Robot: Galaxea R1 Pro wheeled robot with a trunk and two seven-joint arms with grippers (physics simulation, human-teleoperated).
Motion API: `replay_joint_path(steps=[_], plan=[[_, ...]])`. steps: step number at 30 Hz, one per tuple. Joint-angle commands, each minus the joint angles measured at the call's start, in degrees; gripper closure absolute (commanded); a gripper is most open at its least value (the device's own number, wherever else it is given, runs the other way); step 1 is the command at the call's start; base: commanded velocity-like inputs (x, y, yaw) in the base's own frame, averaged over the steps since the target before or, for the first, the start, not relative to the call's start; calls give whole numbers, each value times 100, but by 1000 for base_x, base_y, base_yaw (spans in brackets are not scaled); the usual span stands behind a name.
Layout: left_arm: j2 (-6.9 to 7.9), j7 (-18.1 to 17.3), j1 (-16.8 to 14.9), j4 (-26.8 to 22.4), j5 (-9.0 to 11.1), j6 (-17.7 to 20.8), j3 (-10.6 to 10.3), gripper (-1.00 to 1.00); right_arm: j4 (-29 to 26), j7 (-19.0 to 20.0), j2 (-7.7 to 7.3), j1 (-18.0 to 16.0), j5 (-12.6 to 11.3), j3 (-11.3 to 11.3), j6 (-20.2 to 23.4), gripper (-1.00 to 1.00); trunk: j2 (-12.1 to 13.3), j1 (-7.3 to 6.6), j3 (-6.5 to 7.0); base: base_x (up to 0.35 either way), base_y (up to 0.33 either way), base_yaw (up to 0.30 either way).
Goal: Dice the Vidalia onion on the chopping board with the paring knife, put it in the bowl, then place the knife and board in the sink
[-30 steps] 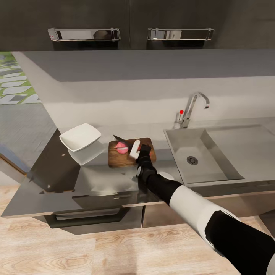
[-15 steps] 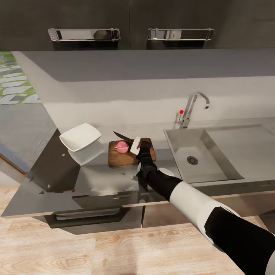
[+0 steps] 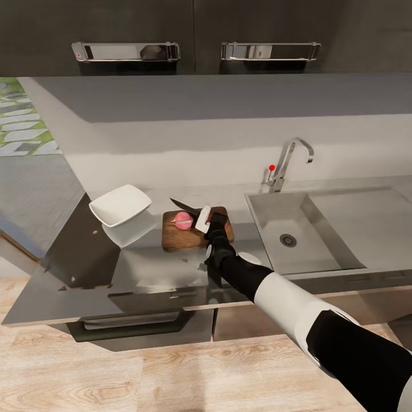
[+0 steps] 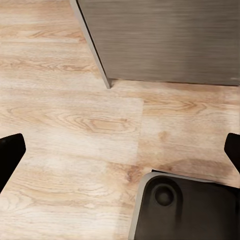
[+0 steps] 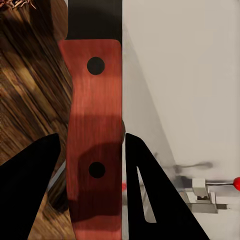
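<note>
The right gripper [image 3: 204,219] was clamped on the paring knife [image 5: 95,135] by its reddish-brown handle, blade held above the Vidalia onion [image 3: 182,220] on the chopping board [image 3: 177,239]. The left gripper [image 4: 120,150] hung with fingers spread over wooden floor [image 4: 75,120], holding nothing.

— How is the light?
— Even and soft, fairly bright. The countertop [image 3: 143,274] is glossy and mirrors the bowl [image 3: 120,205] and the wall above it.
— Shadows?
— Faint ones in the sink [image 3: 297,229], and a darker band under the upper cabinets [image 3: 194,34].
— Sharpness?
— The head view is crisp to the edges. In the right wrist view the knife [image 5: 95,135] handle looks slightly soft, with a shadow across it.
</note>
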Motion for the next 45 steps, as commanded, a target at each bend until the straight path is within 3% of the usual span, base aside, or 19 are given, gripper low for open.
replay_joint_path(steps=[1,45], plan=[[10,52,-1,-13,19,-6,-45,-100,10,-12,0,-7,27,31,48,100,-11,4,-9,0,0,0],[10,50,-1,-15,19,-12,-45,-100,374,182,0,30,39,75,26,100,-11,4,-9,0,0,0]])
